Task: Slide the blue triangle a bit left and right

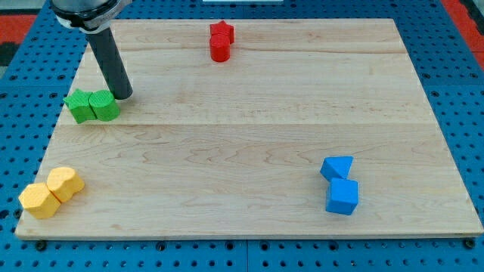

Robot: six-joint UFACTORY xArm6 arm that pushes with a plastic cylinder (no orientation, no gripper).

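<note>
Eight blocks are sitting on the table [249, 128], four pairs. We're running no pincer on this arm, so no released or clenched state to report; we're only carrying the rod, and our tip [123, 96] is resting near the view's upper left. Tip is sitting just at the upper right edge of the green round block [105, 106], looks like touching, can't confirm. Green star block [78, 105] is lying just beyond it to the view's left, touching the round one. Blue triangle [337, 167] is sitting well apart from the tip, far toward the view's lower right, with the blue cube [342, 196] touching it right below. Red star block [221, 32] and a red round block [219, 50] are sitting together to the tip's right, near the view's top edge. Two yellow blocks, hexagon-looking [65, 183] and [39, 200], are sitting below the tip at the view's lower left corner, touching each other.
</note>
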